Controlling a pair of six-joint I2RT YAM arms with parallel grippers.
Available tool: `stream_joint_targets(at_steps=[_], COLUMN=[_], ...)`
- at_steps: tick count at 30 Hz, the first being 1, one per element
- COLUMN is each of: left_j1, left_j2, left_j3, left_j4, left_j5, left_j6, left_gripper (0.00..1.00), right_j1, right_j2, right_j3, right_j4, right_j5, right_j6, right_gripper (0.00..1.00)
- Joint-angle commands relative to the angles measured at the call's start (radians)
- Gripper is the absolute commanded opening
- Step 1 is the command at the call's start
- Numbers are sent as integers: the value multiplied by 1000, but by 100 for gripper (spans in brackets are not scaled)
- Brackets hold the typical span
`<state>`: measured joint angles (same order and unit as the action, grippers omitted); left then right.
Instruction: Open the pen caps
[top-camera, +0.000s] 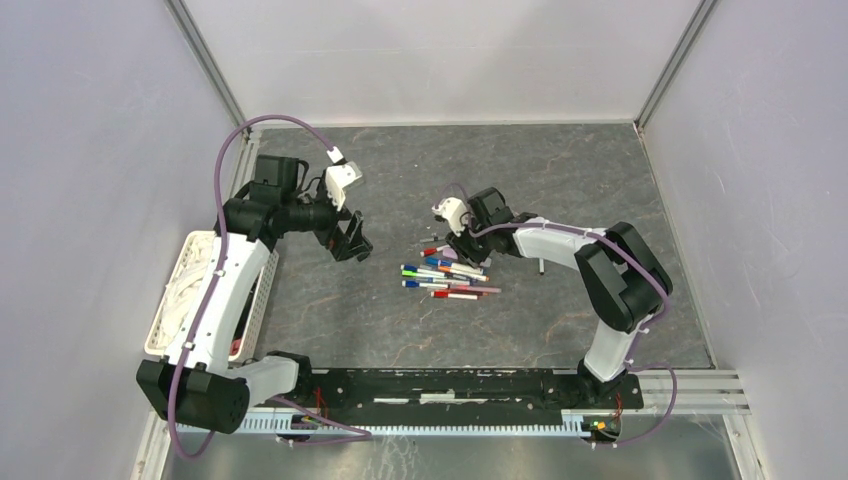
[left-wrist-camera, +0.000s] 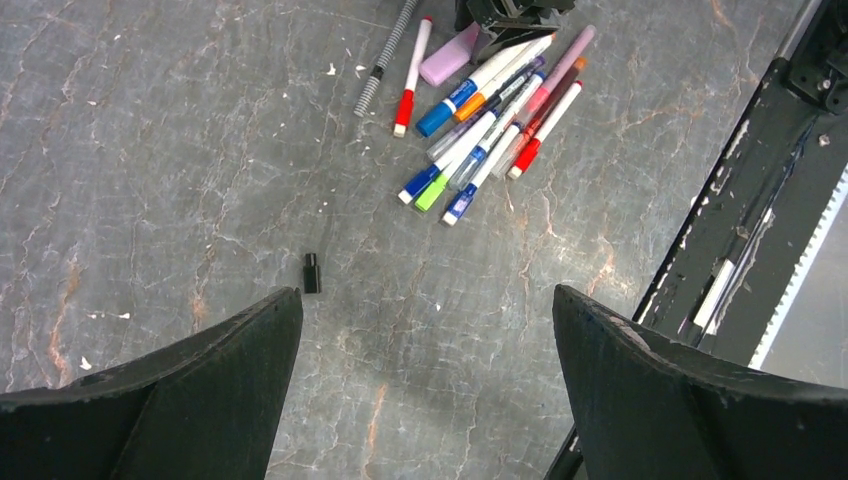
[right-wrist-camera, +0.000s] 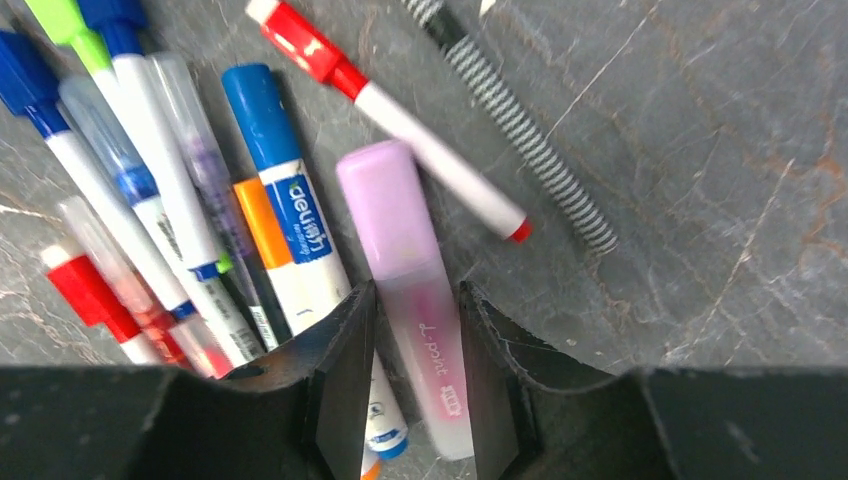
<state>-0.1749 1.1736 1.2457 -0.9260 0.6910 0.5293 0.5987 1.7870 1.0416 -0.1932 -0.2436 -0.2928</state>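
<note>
1. Pen caps (right-wrist-camera: 258, 100): every cap I can see in the pile sits on its pen, whether blue, red, green or lilac. None is clearly off, so I judge the task barely begun.
2. Right end effector (right-wrist-camera: 415, 300): narrow and partly open around the lilac highlighter (right-wrist-camera: 425, 340). Both fingers appear to touch its frosted pink barrel. Its lilac cap (right-wrist-camera: 385, 195) is seated and points away. The highlighter lies flat.
3. Left end effector (left-wrist-camera: 428, 295): wide, empty, hanging above the bench (left-wrist-camera: 150, 150), well apart from the pile.
4. Pens (left-wrist-camera: 480, 130): a loose fan near the bench centre, touching and overlapping. Barrels are smooth round plastic, white, clear or pink; caps are glossy and stubby. A striped black-and-white pen (right-wrist-camera: 520, 130) lies just beside them.
5. Small black stub (left-wrist-camera: 312, 272): lies alone near the left end effector. Possibly a loose cap; cannot tell.
6. Bench surface: grey, veined, stone-like, matt, flecked with white specks.
</note>
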Motion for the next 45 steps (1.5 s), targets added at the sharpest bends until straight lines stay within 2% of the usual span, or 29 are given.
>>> stream_joint_targets(at_steps=[1, 7, 11, 15, 18, 22, 27, 32, 35, 39, 45], left_j1=[5, 5, 5, 5, 4, 3, -4, -33, -61, -84, -84], left_j2=[-7, -1, 1, 1, 5, 11, 20, 62, 66, 81, 62], left_j3=[13, 15, 20, 18, 2, -40, -97, -112, -125, -130, -129], left_j4=[-25, -47, -64, -81, -95, -117, -125, -125, -125, -135, -148], left_j5=[41, 65, 72, 81, 103, 142, 247, 345, 358, 341, 364], left_j6=[63, 81, 96, 119, 149, 220, 298, 333, 362, 363, 345], left_gripper=[100, 100, 100, 100, 100, 100, 100, 100, 100, 99, 96], right_j1=[-6, -13, -18, -19, -18, -17, -7, 78, 121, 141, 141], right_j2=[-31, -63, -90, -133, -166, -216, -261, -263, -243, -256, -317], right_j3=[-73, -140, -126, -98, -74, -34, 12, 10, 21, 6, -88], right_j4=[26, 64, 55, 30, 8, -26, -30, 49, 91, 200, 525], right_j5=[-6, -8, -13, -23, -51, -124, -382, -580, -660, -673, -625], right_j6=[14, 38, 37, 29, 30, 53, 137, 231, 286, 387, 598], right_gripper=[42, 40, 27, 9, 0, 0, 0, 0, 0, 0, 0])
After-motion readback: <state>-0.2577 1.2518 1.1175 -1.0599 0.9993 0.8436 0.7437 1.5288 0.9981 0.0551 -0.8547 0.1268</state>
